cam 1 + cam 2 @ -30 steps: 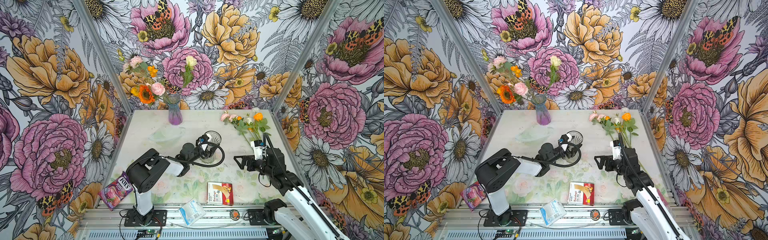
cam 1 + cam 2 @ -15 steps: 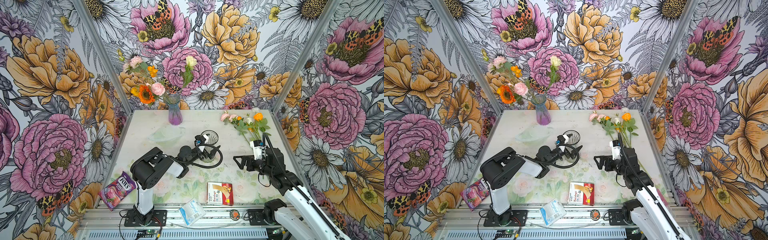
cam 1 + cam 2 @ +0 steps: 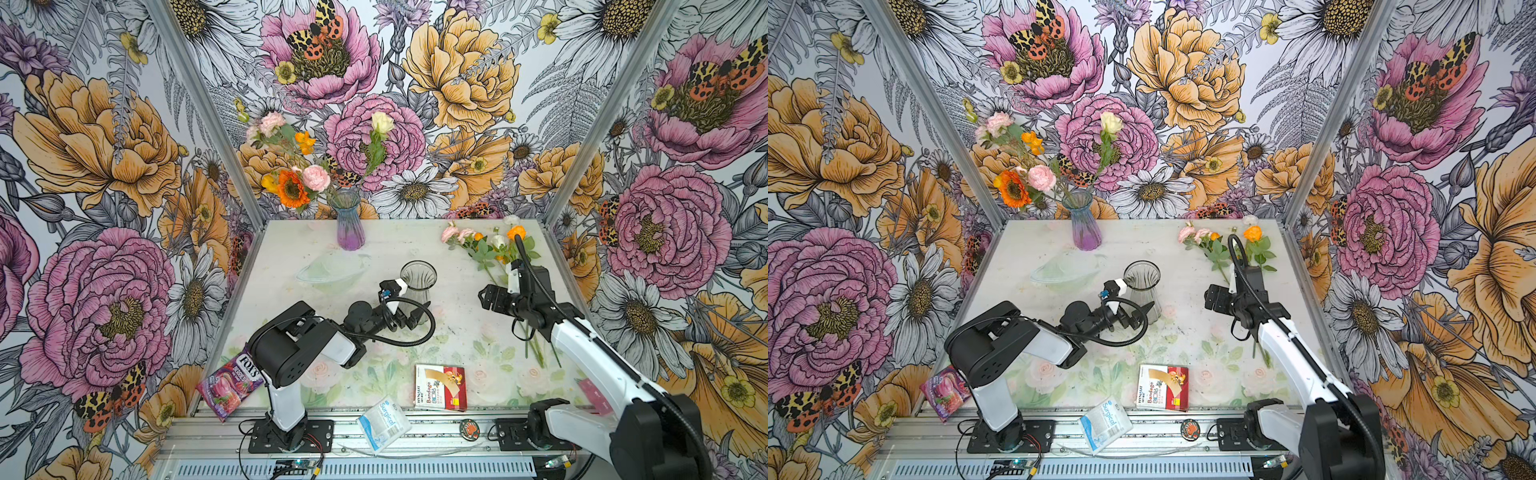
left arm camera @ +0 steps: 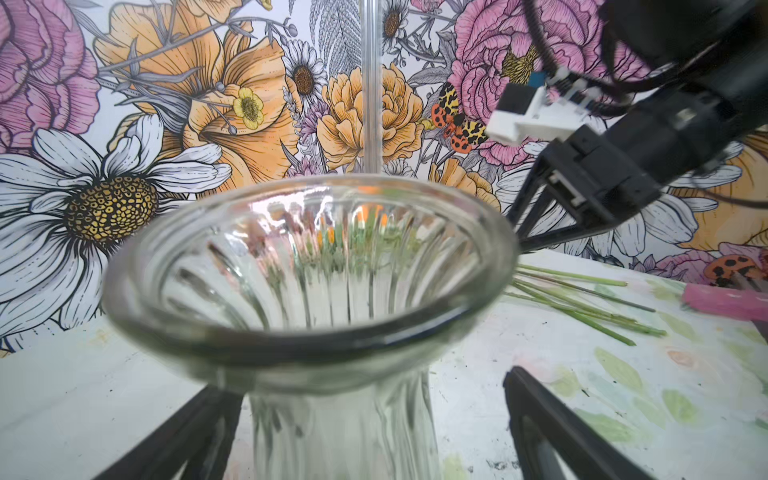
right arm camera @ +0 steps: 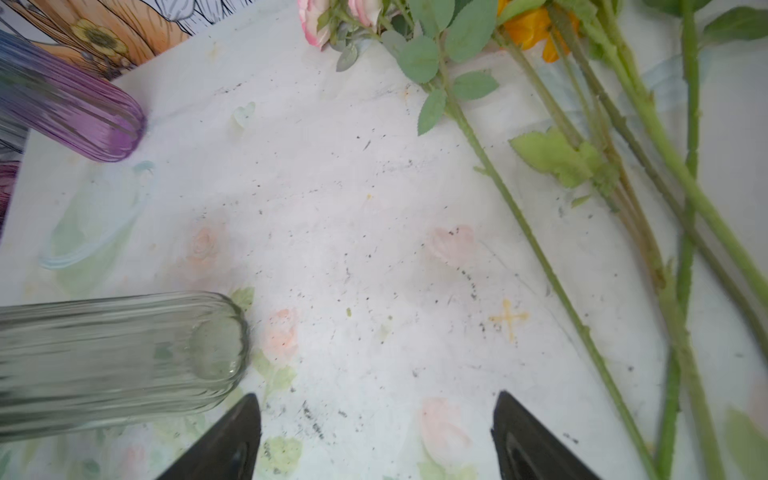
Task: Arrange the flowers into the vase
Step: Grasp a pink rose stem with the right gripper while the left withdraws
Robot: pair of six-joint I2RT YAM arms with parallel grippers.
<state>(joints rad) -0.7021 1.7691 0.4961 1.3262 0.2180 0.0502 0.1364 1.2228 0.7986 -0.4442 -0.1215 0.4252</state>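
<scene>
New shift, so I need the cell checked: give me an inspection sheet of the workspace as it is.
Surface: table, faded floral print, dark specks.
Job's things: clear vase upright, empty, mid-table; purple vase at the back holds flowers; loose flowers lie at back right.
Clutter: bandage box, surgical pack, sweets bag, round badge.
Grippers: left gripper open, jaws either side of the clear vase; right gripper open, holding nothing.
Cables: black cable loops by the left gripper; second cable arches behind the right gripper.
Surroundings: flower-print walls.
</scene>
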